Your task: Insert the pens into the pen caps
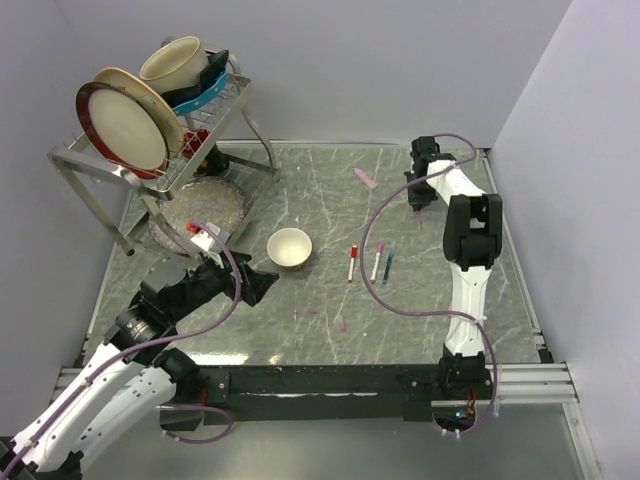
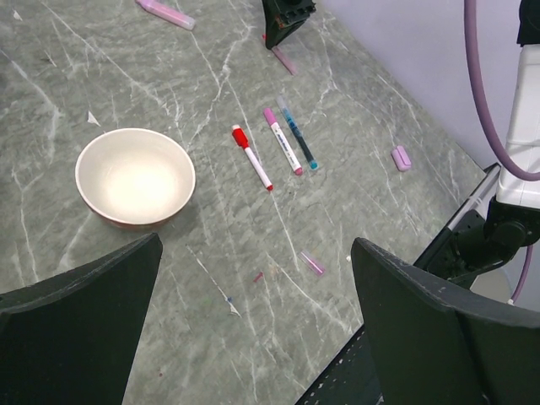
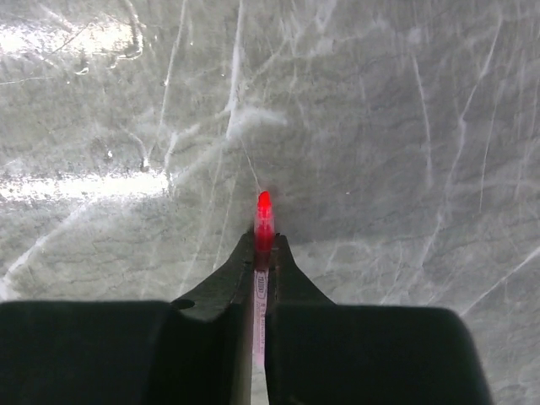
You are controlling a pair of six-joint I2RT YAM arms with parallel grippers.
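Marble tabletop: pen, likely light and slick, is pinched near its 12 o'clock tip by right gripper; left gripper is spread.

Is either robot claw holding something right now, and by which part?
The right gripper pinches a pen by its barrel, just behind its red tip. The left gripper is open, holding nothing.

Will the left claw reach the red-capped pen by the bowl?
Probably not. The left claw is open and empty, nothing lies between it and the red-capped pen, and the bowl sits off to the side, but the claw is high over the table and barely moving.
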